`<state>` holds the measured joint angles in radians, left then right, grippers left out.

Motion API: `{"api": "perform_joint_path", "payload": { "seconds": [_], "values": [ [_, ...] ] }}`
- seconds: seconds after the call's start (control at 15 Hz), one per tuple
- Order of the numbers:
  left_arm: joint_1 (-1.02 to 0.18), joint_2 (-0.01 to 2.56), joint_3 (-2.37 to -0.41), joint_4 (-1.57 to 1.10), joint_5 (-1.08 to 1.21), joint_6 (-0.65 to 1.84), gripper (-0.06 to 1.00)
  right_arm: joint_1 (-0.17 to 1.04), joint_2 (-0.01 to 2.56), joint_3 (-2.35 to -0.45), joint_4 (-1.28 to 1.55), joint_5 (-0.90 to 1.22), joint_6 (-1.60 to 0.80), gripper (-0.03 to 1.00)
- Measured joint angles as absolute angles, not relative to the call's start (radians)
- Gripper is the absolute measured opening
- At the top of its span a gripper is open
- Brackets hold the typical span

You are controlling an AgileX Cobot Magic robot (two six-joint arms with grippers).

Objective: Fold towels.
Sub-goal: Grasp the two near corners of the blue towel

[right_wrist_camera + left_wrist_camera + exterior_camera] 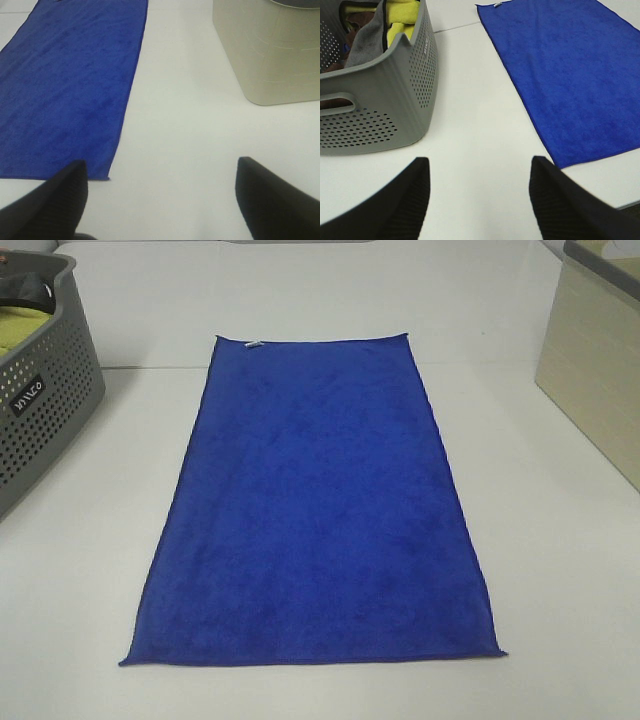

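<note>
A royal-blue towel lies flat and fully spread on the white table, long side running away from me, with a small white tag on its far short edge. It also shows in the left wrist view and the right wrist view. Neither gripper shows in the exterior high view. My left gripper is open and empty over bare table, left of the towel's near corner. My right gripper is open and empty over bare table, right of the towel's near corner.
A grey perforated laundry basket stands at the left, holding a yellow-green cloth and darker cloths. A beige bin stands at the right. White table surrounds the towel.
</note>
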<state>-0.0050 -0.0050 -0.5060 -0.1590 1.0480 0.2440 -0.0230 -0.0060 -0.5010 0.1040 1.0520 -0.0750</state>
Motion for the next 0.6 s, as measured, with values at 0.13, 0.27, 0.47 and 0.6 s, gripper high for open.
{"api": "perform_joint_path", "payload": {
  "seconds": [0.13, 0.27, 0.47, 0.6],
  "values": [
    [-0.005, -0.005, -0.506, -0.159, 1.048, 0.244, 0.57, -0.023, -0.006, -0.501, 0.104, 1.052, -0.075, 0.77],
    [-0.005, -0.005, -0.506, -0.159, 1.048, 0.244, 0.57, -0.023, -0.006, -0.501, 0.104, 1.052, -0.075, 0.77],
    [-0.005, -0.005, -0.506, -0.159, 1.048, 0.244, 0.57, -0.023, -0.006, -0.501, 0.104, 1.052, -0.075, 0.77],
    [-0.005, -0.005, -0.506, -0.159, 1.048, 0.244, 0.57, -0.023, -0.006, -0.501, 0.104, 1.052, -0.075, 0.77]
  ]
}}
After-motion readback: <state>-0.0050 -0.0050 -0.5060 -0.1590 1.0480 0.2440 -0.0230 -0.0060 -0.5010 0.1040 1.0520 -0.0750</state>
